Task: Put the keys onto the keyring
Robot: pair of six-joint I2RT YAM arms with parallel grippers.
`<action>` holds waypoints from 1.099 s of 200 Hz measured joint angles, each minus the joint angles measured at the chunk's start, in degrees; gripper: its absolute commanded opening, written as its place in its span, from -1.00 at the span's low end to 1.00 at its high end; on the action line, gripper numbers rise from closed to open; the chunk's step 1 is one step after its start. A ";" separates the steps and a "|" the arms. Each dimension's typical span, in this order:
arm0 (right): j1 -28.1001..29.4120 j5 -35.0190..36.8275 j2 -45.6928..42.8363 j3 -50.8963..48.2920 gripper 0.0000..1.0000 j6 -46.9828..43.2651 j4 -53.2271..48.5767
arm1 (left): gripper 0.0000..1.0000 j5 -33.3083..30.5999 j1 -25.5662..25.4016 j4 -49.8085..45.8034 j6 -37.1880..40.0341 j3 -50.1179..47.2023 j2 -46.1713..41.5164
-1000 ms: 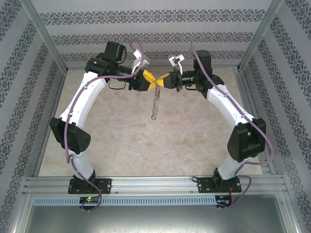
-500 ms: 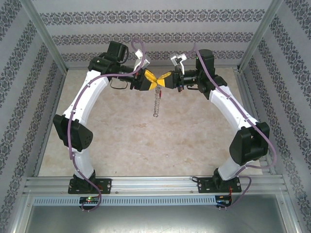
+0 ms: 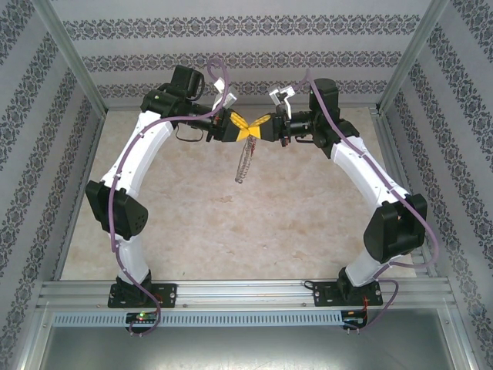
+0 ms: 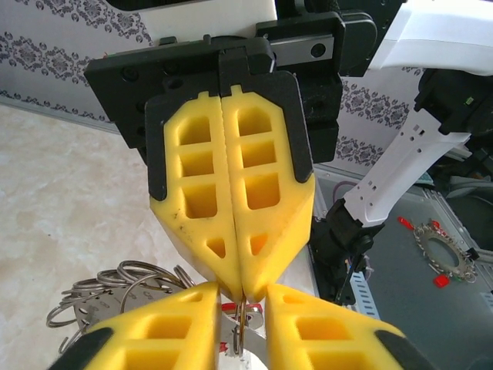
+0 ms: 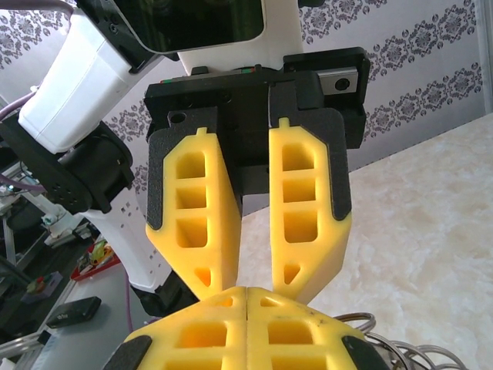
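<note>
Left gripper [image 5: 251, 279] has narrowed, gap remaining, at the tip of right gripper [image 4: 239, 287], which pinches the keyring; keyring [image 3: 243, 163] hanging below that tip now tilts off vertical, so threading is likely mid-engagement.

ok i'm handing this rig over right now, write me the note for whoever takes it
Right gripper: shut on the keyring, which hangs like a chain above the table.
Left gripper: tip to tip with the right one in mid-air, jaws narrowly apart around the red-headed key; a firm grip cannot be confirmed.
Done: key and keyring are lifted and brought together.
Left: thread the key onto the ring; whether it is already on is hidden between the yellow pads.
</note>
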 measured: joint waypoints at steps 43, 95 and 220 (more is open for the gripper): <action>0.02 -0.09 0.00 0.00 -1.00 -0.02 -0.02 | -0.92 0.26 0.15 -0.81 0.48 0.00 0.00; 0.28 -0.04 0.00 0.00 -1.00 -0.02 -0.02 | -0.71 0.48 0.28 -1.60 1.64 0.00 0.00; 0.37 0.79 0.00 0.00 -1.00 0.00 0.17 | -0.53 0.87 0.33 -4.24 3.04 -0.17 0.00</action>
